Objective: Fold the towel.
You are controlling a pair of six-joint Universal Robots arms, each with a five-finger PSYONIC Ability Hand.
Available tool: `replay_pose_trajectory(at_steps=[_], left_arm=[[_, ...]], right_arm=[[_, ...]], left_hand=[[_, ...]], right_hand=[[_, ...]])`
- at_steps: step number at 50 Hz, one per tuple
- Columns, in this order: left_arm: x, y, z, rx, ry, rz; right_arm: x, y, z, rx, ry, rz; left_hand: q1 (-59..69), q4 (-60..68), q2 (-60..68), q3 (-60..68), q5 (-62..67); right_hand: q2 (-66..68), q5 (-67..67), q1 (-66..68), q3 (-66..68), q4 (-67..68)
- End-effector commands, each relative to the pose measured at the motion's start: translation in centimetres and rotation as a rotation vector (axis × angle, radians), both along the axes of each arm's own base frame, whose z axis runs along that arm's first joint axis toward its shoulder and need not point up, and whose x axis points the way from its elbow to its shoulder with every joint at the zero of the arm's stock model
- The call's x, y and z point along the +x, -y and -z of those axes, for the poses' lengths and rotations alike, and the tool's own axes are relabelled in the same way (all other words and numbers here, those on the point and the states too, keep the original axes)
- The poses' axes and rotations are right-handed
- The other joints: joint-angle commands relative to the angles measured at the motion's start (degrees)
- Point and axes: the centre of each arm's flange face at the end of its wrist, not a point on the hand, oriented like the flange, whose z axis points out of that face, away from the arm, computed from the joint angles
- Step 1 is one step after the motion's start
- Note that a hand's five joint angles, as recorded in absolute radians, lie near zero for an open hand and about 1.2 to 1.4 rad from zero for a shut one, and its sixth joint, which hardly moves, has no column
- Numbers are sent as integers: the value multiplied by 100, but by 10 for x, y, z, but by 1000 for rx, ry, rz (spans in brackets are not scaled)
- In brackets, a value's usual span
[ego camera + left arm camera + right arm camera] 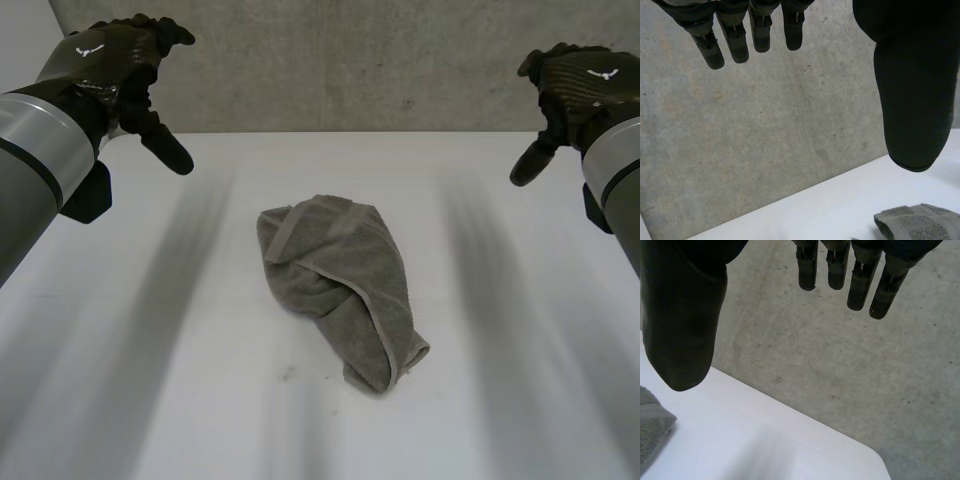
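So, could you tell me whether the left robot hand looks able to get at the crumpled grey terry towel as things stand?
Probably yes: the left robot hand hangs open and apart from the crumpled grey terry towel, with only bare white table between them.

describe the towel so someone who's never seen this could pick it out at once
Start at the white table by the concrete wall. Near its middle, between the left hand and the right hand, both raised and open, lies the towel. It is the only soft thing there: a grey, crumpled, loosely rolled heap with a flat hem band.
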Motion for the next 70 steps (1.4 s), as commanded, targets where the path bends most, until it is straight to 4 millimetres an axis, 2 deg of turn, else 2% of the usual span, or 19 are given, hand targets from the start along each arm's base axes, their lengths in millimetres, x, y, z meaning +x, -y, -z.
replay_pose_trajectory(at_steps=[1, 14, 17, 22, 23, 28, 31, 39, 44, 45, 46, 48, 50, 54, 59, 60, 62, 65, 70], left_arm=[[-1, 2, 0, 5, 4, 2], [-2, 1, 8, 23, 25, 11], [-4, 2, 21, 54, 40, 20], [-33, 18, 70, 83, 160, 107], [-33, 18, 70, 83, 161, 108], [-72, 30, 127, -63, 425, 259], [-77, 35, 142, -98, 481, 280], [-100, 59, 215, -154, 580, 376], [-106, 60, 229, -151, 574, 423], [-107, 60, 230, -153, 569, 433], [-107, 60, 230, -153, 569, 433], [-110, 60, 225, -180, 553, 442], [-111, 61, 220, -201, 545, 441], [-113, 60, 201, -252, 535, 416], [-101, 50, 149, -322, 512, 338], [-101, 50, 149, -322, 512, 338], [-88, 39, 120, -350, 500, 278], [-80, 32, 108, -360, 496, 250], [-54, 0, 64, -420, 467, 177]], right_arm=[[-2, 2, -5, -14, 1, 7], [-3, 4, -7, -24, -28, -5], [-1, -1, -2, -9, -99, -45], [-10, -10, 37, 135, -239, -124], [-10, -10, 37, 135, -239, -124], [-20, -35, 82, 298, -247, -233], [-34, -40, 103, 367, -226, -235], [-49, -56, 127, 377, -180, -262], [-51, -55, 133, 363, -174, -252], [-51, -55, 134, 361, -169, -249], [-51, -55, 134, 361, -169, -249], [-51, -55, 133, 359, -160, -243], [-50, -54, 133, 366, -141, -244], [-47, -46, 132, 412, -1, -220], [-45, -30, 130, 455, 148, -190], [-45, -29, 130, 456, 149, -190], [-33, -24, 130, 475, 208, -220], [-24, -22, 131, 481, 215, -243], [14, -20, 143, 542, 204, -332]], left_hand=[[41, 74, 70, 75, -48], [41, 74, 70, 75, -48], [41, 74, 70, 75, -48], [58, 90, 87, 92, -31], [58, 90, 87, 92, -31], [142, 174, 171, 176, 53], [159, 191, 188, 193, 70], [461, 493, 490, 495, 372], [1883, 1916, 1912, 1917, 1794], [3107, 3140, 3136, 3141, 3018], [3119, 3152, 3148, 3153, 3030], [6065, 6098, 6094, 6099, 5976], [6910, 6943, 6939, 6944, 6821], [6919, 6951, 6948, 6953, 6830], [6919, 6951, 6948, 6953, 6830], [6919, 6951, 6948, 6953, 6830], [6919, 6951, 6948, 6953, 6830], [6919, 6951, 6948, 6953, 6830], [6919, 6951, 6948, 6953, 6830]], right_hand=[[-375, -331, -308, -382, -474], [-375, -331, -308, -382, -474], [-375, -331, -308, -382, -474], [-375, -331, -308, -382, -474], [-375, -331, -308, -382, -474], [-375, -331, -308, -382, -474], [-375, -331, -308, -382, -474], [-375, -331, -308, -382, -474], [-375, -331, -308, -382, -474], [-375, -331, -308, -382, -474], [-375, -331, -308, -382, -474], [-375, -331, -308, -382, -474], [-375, -331, -308, -382, -474], [-375, -331, -308, -382, -474], [-375, -331, -308, -382, -474], [-375, -331, -308, -382, -474], [-375, -331, -308, -382, -474], [-375, -331, -308, -382, -474], [-375, -331, -308, -382, -474]])
